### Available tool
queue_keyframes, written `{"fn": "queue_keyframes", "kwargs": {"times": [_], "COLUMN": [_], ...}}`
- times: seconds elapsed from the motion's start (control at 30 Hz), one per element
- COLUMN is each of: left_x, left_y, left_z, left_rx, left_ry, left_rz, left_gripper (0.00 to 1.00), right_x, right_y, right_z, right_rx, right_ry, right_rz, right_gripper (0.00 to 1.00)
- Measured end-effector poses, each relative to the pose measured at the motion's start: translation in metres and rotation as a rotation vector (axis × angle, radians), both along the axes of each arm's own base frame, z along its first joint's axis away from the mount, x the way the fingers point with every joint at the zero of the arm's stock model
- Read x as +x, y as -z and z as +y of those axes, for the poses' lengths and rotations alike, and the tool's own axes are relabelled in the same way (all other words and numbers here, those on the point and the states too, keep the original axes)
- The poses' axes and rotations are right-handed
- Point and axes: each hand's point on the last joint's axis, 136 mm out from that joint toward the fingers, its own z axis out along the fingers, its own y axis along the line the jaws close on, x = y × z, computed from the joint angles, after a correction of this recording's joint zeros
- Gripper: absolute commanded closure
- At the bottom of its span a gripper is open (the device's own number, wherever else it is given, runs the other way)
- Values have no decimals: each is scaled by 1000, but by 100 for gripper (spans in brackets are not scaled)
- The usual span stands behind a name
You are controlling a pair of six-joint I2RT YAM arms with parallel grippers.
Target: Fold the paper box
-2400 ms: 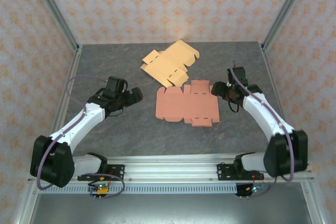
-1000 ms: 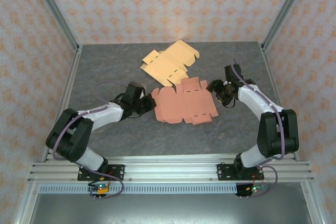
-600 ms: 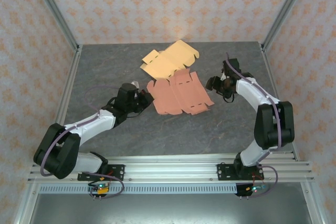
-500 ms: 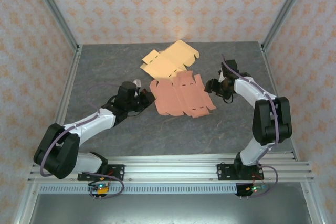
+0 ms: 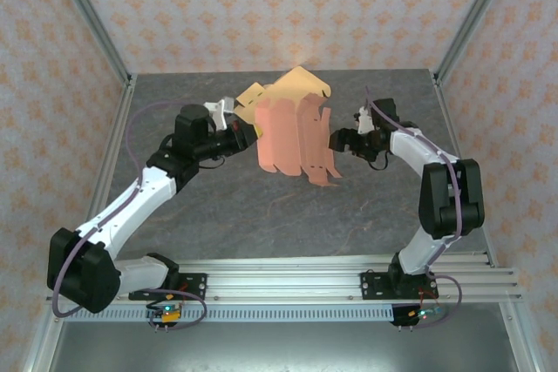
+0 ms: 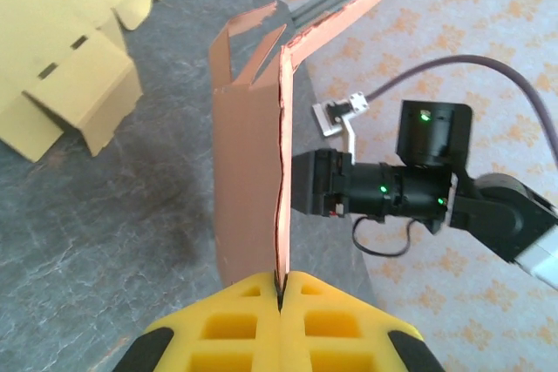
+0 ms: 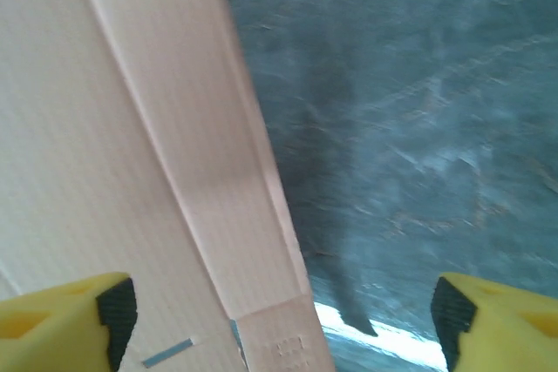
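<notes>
Left gripper (image 6: 279, 287) pinches the pink box blank (image 5: 292, 137) upright by one edge. The wide-spread right gripper (image 5: 336, 141) could knock it loose.

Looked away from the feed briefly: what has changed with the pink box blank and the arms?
The left gripper moved in, shut on the left edge of the pink blank and raised it from flat on the table to nearly upright. The right gripper kept beside its right edge, jaws open. The yellow blank stayed at the back.
</notes>
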Motion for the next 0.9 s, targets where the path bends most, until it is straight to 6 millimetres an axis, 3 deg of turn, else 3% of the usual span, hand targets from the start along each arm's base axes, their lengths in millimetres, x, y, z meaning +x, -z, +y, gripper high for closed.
{"fn": "queue_keyframes", "kwargs": {"times": [0.17, 0.47, 0.67, 0.9], "left_x": [-3, -16, -18, -8], "left_y": [-35, -82, -86, -82], "left_z": [-7, -13, -16, -13], "left_rx": [-18, -78, -94, -112], "left_ry": [96, 207, 231, 223], "left_rz": [-43, -82, -74, -41], "left_gripper": [100, 100, 100, 100], "right_x": [1, 8, 5, 2], "right_y": [-11, -48, -78, -91], "right_z": [7, 20, 33, 38], "right_rx": [194, 349, 481, 543], "right_ry": [-32, -97, -164, -196], "right_rz": [-34, -189, -237, -240], "right_gripper": [10, 10, 10, 11]}}
